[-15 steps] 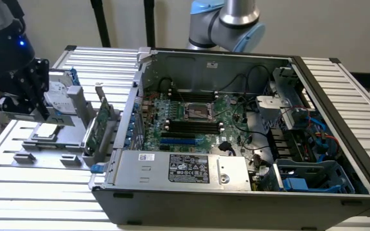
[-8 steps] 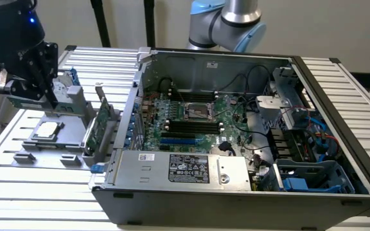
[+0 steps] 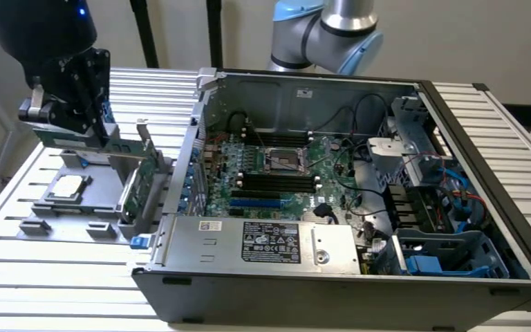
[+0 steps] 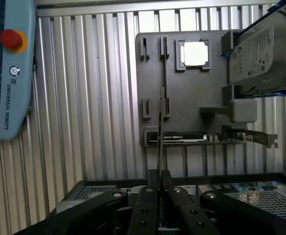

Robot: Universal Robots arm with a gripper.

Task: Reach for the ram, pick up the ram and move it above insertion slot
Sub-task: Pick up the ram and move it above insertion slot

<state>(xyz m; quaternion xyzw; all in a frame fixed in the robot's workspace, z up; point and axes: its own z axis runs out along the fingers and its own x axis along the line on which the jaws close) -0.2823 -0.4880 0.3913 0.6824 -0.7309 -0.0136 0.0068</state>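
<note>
Both jaws clamp the ram [image 4: 160,129] edge-on above the grey holder tray [image 4: 182,117].

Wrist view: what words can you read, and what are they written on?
"UNIVERSAL ROBOTS" stands on the light blue pendant with the red button.
The hard drive label is too blurred to read.
In the exterior view, the labels on the power supply are too small to read.
</note>
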